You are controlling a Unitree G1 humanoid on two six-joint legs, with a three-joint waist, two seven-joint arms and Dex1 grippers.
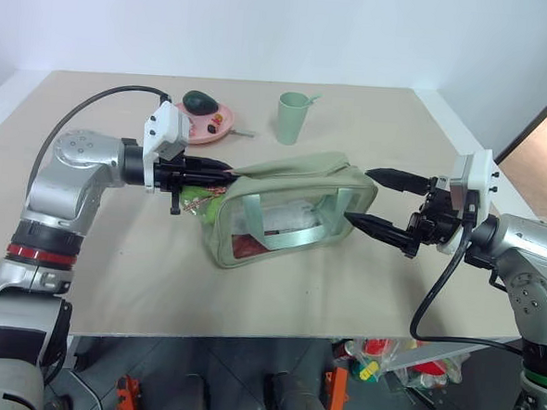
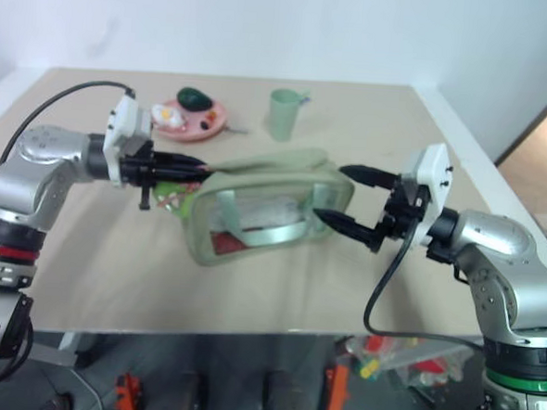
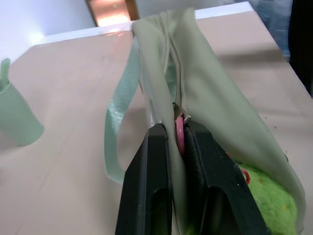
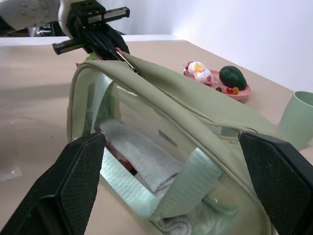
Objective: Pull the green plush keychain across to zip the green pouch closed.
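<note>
Desk (image 1: 342, 293) carries green pouch (image 1: 293, 183), spanning gap between both claws. Right claw (image 1: 378, 204) spread wide, one finger each side of pouch's near end, not gripping. Left claw (image 1: 221, 176) clamped on pink zipper pull (image 3: 179, 133) at pouch's far end (zipper line runs away from its fingers). Green plush keychain (image 3: 266, 193) just beside left claw's fingers, under pouch edge.

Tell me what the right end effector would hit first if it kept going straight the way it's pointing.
Most likely the green pouch: the open right end effector points at its near end, fingers either side of it. How near is hard to judge.
</note>
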